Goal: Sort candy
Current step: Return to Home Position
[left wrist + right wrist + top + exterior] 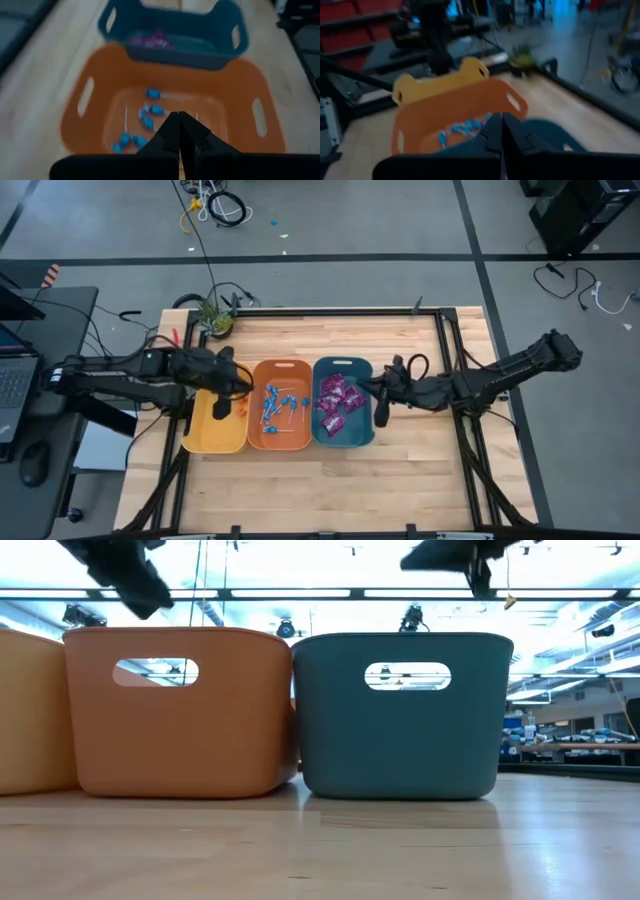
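Desk: three bins in one row across the middle, long sides together. Yellow bin is on the left, orange bin in the middle, teal bin on the right. In the low view the orange and teal walls meet near the rims, with only a small gap between them at the bottom.

Candy: blue lollipops lie loose on the floor of the orange bin. Purple packets are heaped in the teal bin. A few tiny orange-red pieces show in the yellow bin near its wall shared with the orange bin, too small to count.

Left hand: above the yellow bin at the rim it shares with the orange bin. Its fingers are pressed together and hold nothing.

Right hand: just inside the teal bin's right rim, above the bin. Its fingers are also closed together and empty.

In the low view both arms sit above the bin rims.

Edges and room: a broad strip of bare wood runs along the near side of the row, and another lies behind it. A wide bare patch lies between the teal bin and the desk's right frame. The yellow bin's outer wall sits close to the left edge. A small plant stands at the far left corner, well apart from the bins.
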